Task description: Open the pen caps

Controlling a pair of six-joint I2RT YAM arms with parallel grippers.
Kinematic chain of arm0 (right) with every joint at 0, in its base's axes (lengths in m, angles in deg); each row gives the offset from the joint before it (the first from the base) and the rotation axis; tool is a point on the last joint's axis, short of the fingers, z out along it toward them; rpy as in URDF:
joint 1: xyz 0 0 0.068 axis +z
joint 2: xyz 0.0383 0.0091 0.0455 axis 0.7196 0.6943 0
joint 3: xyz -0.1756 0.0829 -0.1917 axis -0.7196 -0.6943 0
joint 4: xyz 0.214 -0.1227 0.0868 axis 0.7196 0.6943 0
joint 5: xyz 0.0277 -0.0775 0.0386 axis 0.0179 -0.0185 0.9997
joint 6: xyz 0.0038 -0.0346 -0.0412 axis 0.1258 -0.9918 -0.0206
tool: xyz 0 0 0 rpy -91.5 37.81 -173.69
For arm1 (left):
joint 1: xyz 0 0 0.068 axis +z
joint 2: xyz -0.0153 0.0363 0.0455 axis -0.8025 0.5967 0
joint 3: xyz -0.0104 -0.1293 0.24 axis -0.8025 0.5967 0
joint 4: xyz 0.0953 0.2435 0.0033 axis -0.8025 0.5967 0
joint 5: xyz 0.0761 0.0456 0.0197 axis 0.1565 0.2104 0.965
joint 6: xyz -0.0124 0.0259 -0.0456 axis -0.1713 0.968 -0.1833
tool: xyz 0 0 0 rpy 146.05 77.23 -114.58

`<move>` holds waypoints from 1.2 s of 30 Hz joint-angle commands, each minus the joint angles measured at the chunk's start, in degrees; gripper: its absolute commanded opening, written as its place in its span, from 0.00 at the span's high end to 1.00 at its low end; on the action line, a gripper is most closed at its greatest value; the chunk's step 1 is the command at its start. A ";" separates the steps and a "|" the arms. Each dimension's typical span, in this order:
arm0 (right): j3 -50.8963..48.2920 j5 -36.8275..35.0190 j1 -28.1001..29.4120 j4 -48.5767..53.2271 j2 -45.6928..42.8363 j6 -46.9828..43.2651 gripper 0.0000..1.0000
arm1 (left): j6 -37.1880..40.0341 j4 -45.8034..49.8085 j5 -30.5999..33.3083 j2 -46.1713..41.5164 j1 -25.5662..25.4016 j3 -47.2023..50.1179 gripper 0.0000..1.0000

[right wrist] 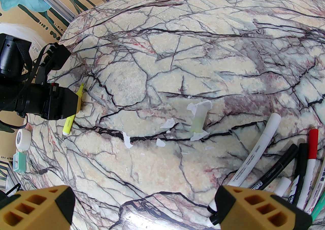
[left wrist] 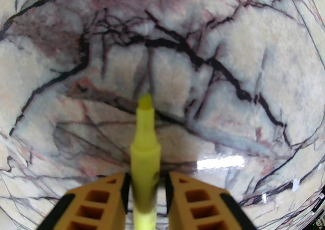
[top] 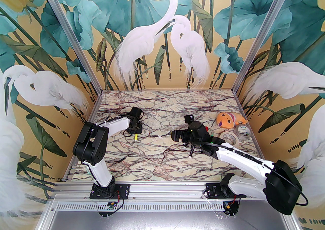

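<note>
One yellow highlighter [left wrist: 145, 163], one clear cap [right wrist: 198, 120], at least five markers [right wrist: 264, 145] at lower right, two tape rolls [top: 243, 128], one orange fish toy [top: 228, 120], one small white roll [right wrist: 28, 137], one green block [right wrist: 19, 162], several white paper scraps [right wrist: 126, 140].

Marker [left wrist: 145, 135] on table [left wrist: 228, 46], within the left hand [left wrist: 146, 180]
</note>
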 commanded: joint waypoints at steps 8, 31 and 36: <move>0.61 -0.50 0.25 1.43 -0.96 -0.99 0.01 | -3.57 3.54 -3.95 -2.96 0.19 -1.38 0.61; 3.85 -6.65 0.18 26.33 -16.20 -1.13 0.01 | -12.48 -3.86 -19.82 -10.82 -18.57 -5.24 0.59; 4.90 -7.36 0.23 31.96 -19.69 0.38 0.01 | -13.45 -4.70 -18.78 -2.17 -24.52 -13.73 0.61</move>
